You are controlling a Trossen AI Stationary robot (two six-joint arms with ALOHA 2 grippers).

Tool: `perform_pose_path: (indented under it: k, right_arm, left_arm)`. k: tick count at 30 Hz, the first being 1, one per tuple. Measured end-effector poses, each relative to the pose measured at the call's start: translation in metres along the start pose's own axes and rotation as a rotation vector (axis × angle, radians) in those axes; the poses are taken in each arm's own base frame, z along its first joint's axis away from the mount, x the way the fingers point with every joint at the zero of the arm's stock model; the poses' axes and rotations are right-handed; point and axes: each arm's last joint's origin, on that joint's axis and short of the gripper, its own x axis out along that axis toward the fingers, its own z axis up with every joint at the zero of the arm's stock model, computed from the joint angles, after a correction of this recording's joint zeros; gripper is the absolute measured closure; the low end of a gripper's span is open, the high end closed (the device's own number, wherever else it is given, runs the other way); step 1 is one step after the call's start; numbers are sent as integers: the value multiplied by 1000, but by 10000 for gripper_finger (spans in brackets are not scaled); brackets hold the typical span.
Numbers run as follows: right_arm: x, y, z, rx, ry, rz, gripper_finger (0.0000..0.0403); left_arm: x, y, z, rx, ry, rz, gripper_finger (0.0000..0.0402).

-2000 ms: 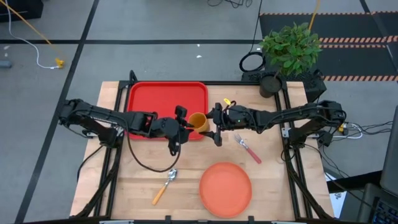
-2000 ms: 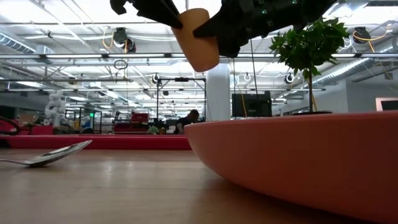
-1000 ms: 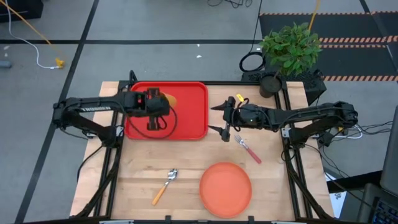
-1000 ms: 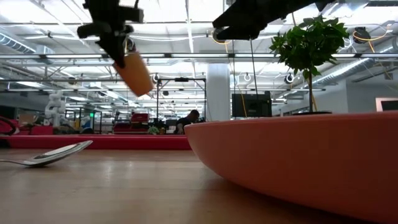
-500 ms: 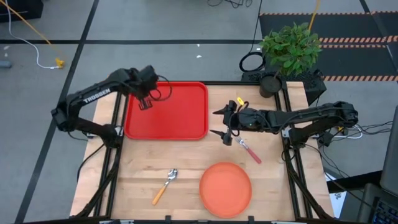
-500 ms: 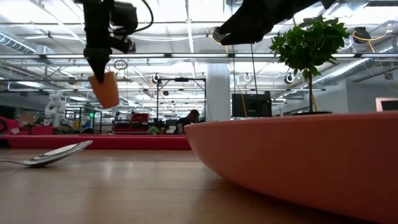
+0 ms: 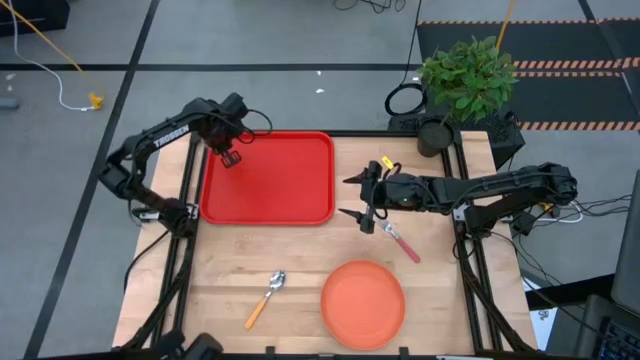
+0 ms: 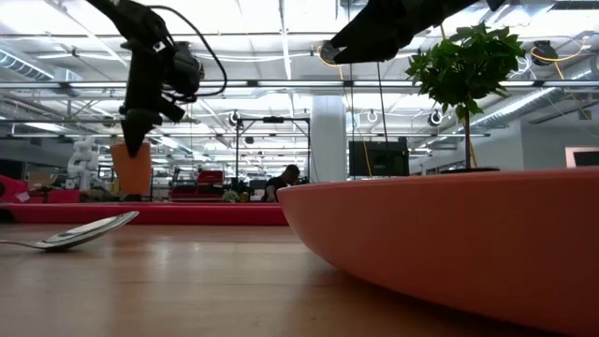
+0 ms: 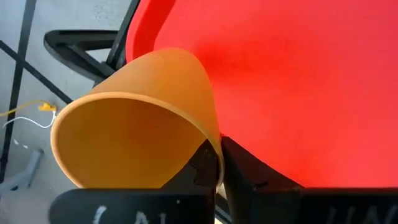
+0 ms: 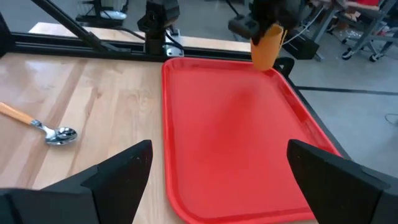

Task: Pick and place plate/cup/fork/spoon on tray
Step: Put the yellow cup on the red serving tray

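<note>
Looking straight down, the high view hides the cup under the left gripper (image 7: 230,158) at the tray's (image 7: 290,190) far left corner; the low view shows the cup (image 8: 131,168) hanging from that gripper (image 8: 131,139), and the left wrist view shows its fingers (image 9: 205,163) pinched tight on the cup's (image 9: 137,121) rim, over the tray (image 9: 298,81). The right gripper (image 7: 352,197) hovers with jaws spread wide and empty, between the tray and the fork (image 7: 400,240). Nearer the front lie the spoon (image 7: 264,298) and plate (image 7: 362,304), whose rim (image 8: 449,243) blocks much of the low view. A potted plant (image 7: 465,75) stands at the far right corner.
</note>
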Motion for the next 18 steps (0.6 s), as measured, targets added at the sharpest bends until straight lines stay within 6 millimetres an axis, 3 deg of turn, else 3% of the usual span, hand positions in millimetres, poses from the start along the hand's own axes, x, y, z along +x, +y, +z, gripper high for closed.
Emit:
perform_pose_path:
  k: [9,18]
  right_arm:
    - [0,0,1,-17,-10,-1,39]
    - [0,0,0,-20,-2,0,39]
  left_arm:
    - [33,4,15,3,94,-31,382]
    - [42,11,17,-15,111,-14,386]
